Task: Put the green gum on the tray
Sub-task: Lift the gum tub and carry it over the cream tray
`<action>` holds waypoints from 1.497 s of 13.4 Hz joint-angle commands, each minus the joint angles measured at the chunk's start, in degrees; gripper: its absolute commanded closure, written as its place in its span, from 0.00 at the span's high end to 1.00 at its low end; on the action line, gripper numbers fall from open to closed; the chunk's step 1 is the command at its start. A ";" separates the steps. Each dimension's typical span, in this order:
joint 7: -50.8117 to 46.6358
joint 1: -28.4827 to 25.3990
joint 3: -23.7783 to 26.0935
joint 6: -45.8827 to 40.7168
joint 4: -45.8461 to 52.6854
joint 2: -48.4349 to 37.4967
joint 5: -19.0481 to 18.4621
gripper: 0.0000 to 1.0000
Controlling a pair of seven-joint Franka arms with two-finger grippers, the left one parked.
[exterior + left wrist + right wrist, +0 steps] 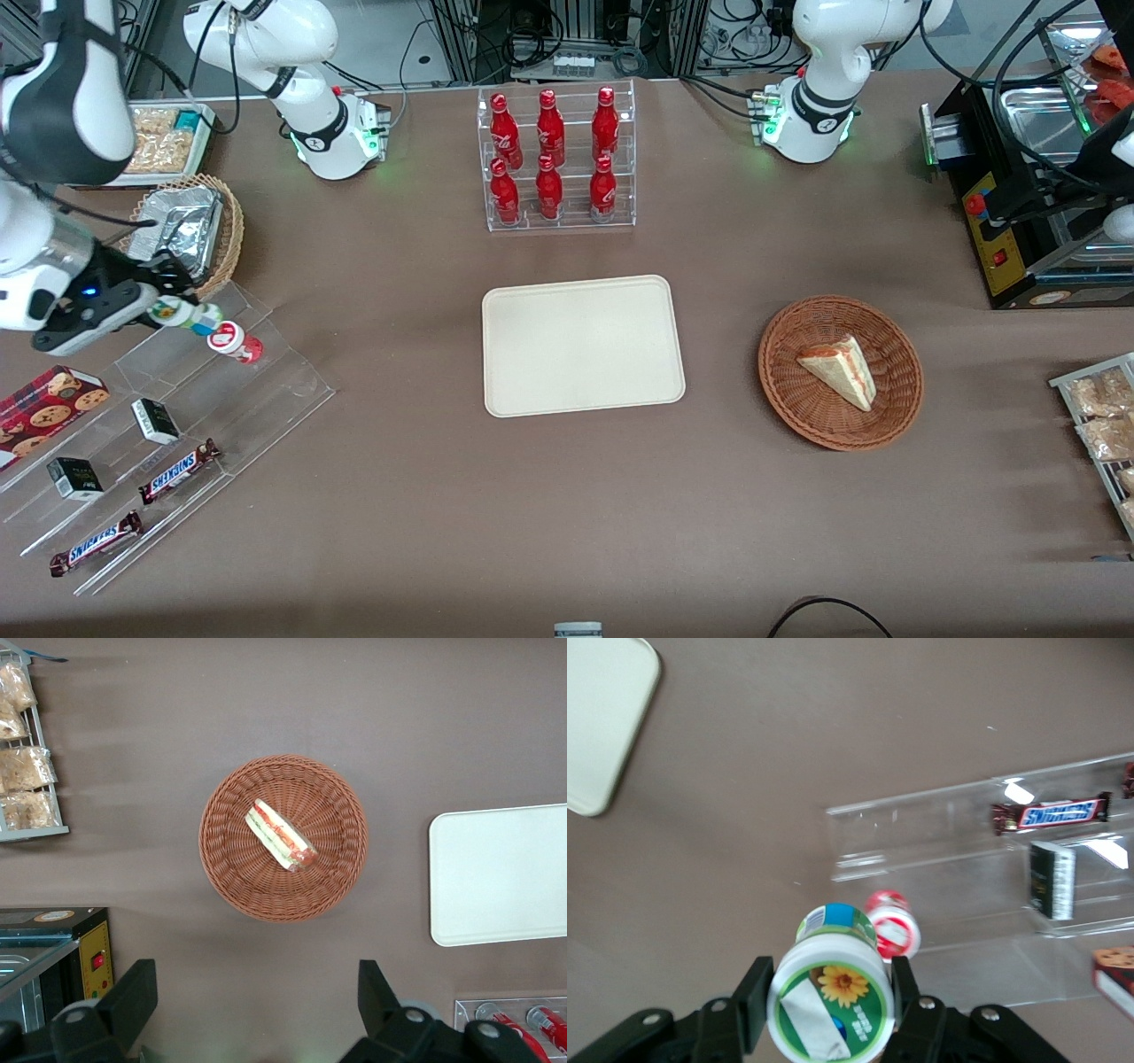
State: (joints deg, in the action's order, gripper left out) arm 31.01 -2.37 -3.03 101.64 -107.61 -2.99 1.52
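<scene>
My right gripper (174, 310) is shut on the green gum (183, 313), a small bottle with a white lid and a green round mark, and holds it above the clear acrylic step rack (177, 425) at the working arm's end of the table. In the right wrist view the green gum (830, 999) sits between the two black fingers (751, 1003), lid toward the camera. The red gum bottle (236, 342) stands on the rack just beside and below it; it also shows in the right wrist view (890, 925). The cream-beige tray (582, 344) lies flat at the table's middle, bare.
The rack holds two Snickers bars (180, 470), two small dark boxes (155, 420) and a cookie box (49, 403). A foil-lined basket (190, 232) stands near the gripper. A rack of red bottles (555, 159) stands farther from the camera than the tray. A wicker basket (840, 372) holds a sandwich.
</scene>
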 commanded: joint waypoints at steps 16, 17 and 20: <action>-67.64 -40.33 -0.57 8.83 15.67 23.27 0.77 0.00; -70.54 -41.65 -0.49 10.15 16.99 25.47 0.77 0.00; -76.96 -46.05 -0.57 16.54 18.32 31.71 0.77 0.00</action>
State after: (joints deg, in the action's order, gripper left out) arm -42.21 -45.91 -2.89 115.18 -93.03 23.46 1.66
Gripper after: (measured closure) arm 0.414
